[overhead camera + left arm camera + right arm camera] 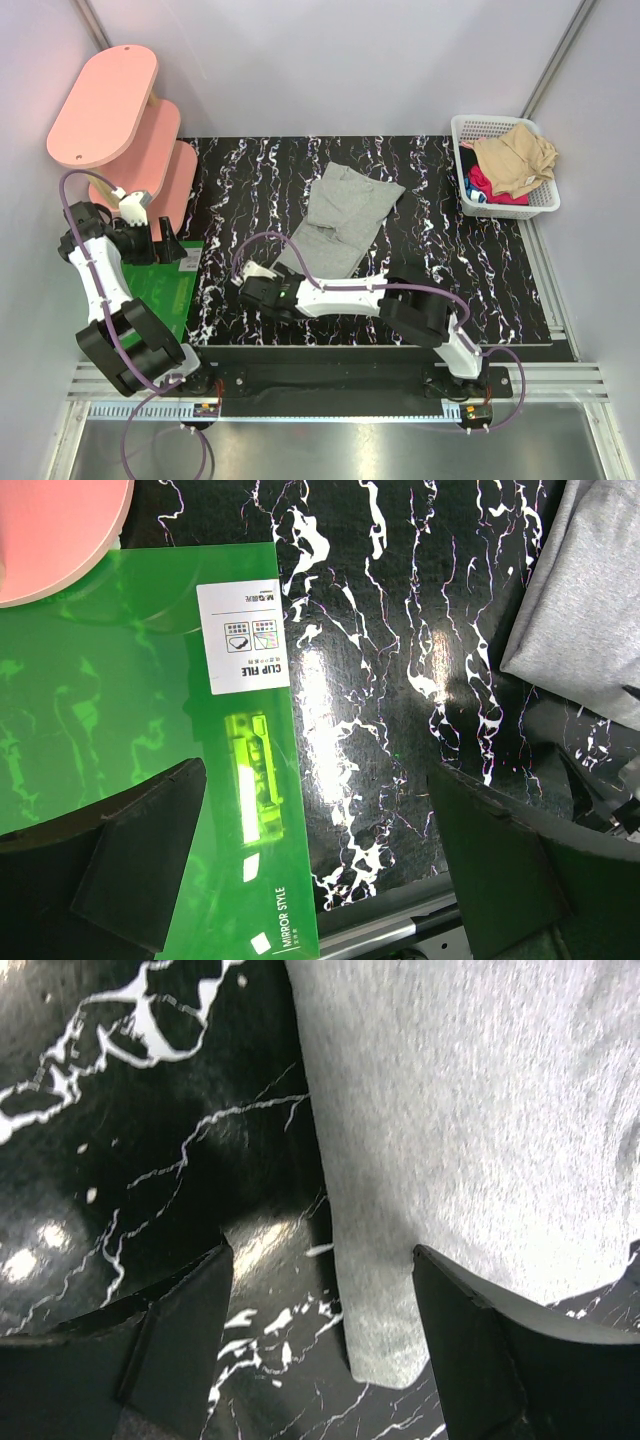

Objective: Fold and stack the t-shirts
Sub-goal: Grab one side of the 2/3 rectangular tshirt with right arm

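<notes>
Top external view: a grey shirt (343, 220) is laid partly folded at mid-table (450, 260), slanted from the far centre towards the near edge, with bare marble left on both sides. A tan shirt (515, 160) and a red shirt (482, 183) are heaped in the basket (458, 165) at the far right corner. The right gripper (322, 1252) is set wide open, low over the grey shirt's near corner, whose edge lies between the fingers; nothing is gripped. The left gripper (318, 770) is spread fully, empty, above the right edge of the mat (100, 730) by the table's left edge.
</notes>
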Action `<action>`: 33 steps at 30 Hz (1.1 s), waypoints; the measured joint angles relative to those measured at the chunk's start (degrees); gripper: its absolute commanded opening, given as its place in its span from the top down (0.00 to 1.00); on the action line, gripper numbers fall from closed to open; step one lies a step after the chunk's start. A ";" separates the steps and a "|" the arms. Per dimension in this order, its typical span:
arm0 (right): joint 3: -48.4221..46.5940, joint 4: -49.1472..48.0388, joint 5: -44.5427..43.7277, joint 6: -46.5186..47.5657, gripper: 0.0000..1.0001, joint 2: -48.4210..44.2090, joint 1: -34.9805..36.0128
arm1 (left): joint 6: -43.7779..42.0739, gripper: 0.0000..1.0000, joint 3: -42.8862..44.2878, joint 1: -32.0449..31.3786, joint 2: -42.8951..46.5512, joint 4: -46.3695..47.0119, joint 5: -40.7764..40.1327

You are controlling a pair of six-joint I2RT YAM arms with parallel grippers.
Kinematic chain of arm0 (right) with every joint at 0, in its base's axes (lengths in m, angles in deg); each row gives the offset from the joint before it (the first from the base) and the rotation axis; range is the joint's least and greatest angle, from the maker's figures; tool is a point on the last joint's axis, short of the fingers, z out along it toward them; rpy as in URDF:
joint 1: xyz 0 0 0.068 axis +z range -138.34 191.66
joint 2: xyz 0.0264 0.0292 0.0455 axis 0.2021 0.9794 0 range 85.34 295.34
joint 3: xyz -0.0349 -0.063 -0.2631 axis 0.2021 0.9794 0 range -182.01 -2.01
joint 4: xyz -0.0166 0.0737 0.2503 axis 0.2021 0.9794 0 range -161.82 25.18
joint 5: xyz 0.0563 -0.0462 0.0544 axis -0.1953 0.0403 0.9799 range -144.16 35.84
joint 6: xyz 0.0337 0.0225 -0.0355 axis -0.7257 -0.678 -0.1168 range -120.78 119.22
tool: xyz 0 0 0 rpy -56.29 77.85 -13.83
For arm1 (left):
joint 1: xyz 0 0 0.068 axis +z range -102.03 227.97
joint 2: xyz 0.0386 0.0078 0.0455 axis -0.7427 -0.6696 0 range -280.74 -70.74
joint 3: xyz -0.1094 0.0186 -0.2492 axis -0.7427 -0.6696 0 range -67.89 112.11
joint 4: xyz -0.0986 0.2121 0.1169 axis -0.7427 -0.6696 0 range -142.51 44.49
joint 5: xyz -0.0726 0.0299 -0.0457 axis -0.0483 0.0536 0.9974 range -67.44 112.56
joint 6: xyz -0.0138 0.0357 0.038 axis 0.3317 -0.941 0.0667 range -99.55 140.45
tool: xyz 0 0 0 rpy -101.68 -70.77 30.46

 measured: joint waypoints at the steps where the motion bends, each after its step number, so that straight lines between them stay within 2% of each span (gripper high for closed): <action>1: -0.15 -0.17 0.02 0.07 0.22 0.20 -0.26 | 0.00 0.01 0.00 0.00 0.00 0.00 0.00; 12: 1.14 -3.04 -0.35 0.02 0.27 0.04 -5.90 | -0.11 0.01 0.00 0.00 0.00 -0.02 -0.20; 16: 1.55 -3.56 -0.17 -0.15 0.37 -0.11 -5.99 | -0.11 0.01 0.00 0.00 0.00 -0.02 -0.20; 21: 2.19 -3.93 1.81 -1.01 0.67 -0.11 -5.99 | -0.11 0.01 0.04 0.00 0.00 -0.02 -0.22; 22: 2.27 -3.91 2.23 -1.18 0.70 -0.11 -5.99 | -0.11 0.01 0.13 0.00 0.00 -0.07 -0.22; 27: 2.60 -3.78 3.52 -2.14 0.81 -0.11 -5.99 | -0.07 0.01 0.76 0.00 0.00 -0.07 -0.24; 33: 1.46 -0.79 4.46 -2.71 0.86 -0.11 -5.46 | -0.07 0.01 0.76 0.00 0.00 -0.07 -0.22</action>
